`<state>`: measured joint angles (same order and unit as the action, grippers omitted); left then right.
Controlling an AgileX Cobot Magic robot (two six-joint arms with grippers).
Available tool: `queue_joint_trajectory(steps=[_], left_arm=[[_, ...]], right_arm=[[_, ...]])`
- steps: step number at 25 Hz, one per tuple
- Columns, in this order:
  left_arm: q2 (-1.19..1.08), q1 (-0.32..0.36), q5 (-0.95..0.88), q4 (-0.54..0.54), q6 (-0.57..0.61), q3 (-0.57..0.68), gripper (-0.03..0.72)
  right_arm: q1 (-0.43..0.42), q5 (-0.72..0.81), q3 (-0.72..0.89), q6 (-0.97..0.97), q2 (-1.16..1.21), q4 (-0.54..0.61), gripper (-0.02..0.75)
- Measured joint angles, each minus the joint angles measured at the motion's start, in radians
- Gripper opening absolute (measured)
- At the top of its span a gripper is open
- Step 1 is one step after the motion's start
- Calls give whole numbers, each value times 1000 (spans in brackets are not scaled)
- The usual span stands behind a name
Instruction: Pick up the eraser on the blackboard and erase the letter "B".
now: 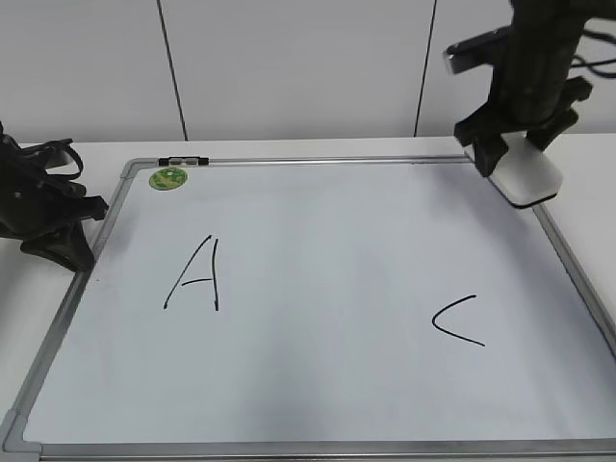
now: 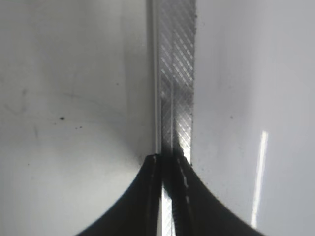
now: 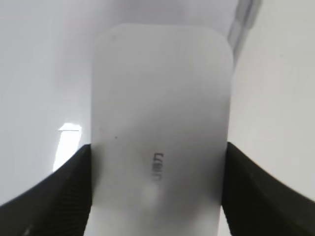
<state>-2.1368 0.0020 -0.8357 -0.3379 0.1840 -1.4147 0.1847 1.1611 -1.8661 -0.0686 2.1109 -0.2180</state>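
Note:
The blackboard (image 1: 318, 385) is a white board with a grey frame lying flat on the table. It bears a black "A" (image 1: 197, 274) and a black "C" (image 1: 457, 320). No letter "B" shows between them. My right gripper (image 1: 518, 159) is shut on the white eraser (image 1: 527, 175) and holds it at the board's far right corner. In the right wrist view the eraser (image 3: 160, 128) fills the space between the jaws (image 3: 156, 191). My left gripper (image 1: 67, 245) rests by the board's left edge, shut, over the frame (image 2: 176, 73) in the left wrist view.
A round green sticker (image 1: 168, 178) sits at the board's far left corner, beside a small black clip (image 1: 183, 161) on the frame. The white table (image 1: 29, 318) borders the board. A white panelled wall (image 1: 289, 67) stands behind.

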Motion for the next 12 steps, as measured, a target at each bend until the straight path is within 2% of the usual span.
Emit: queue_joint_trajectory(steps=[5, 12], left_arm=[[-1, 0, 2, 0, 0, 0, 38], [-1, 0, 2, 0, 0, 0, 38]], right_arm=[[-62, 21, 8, 0, -119, 39, 524], [-172, -51, 219, 0, -226, 138, 524]])
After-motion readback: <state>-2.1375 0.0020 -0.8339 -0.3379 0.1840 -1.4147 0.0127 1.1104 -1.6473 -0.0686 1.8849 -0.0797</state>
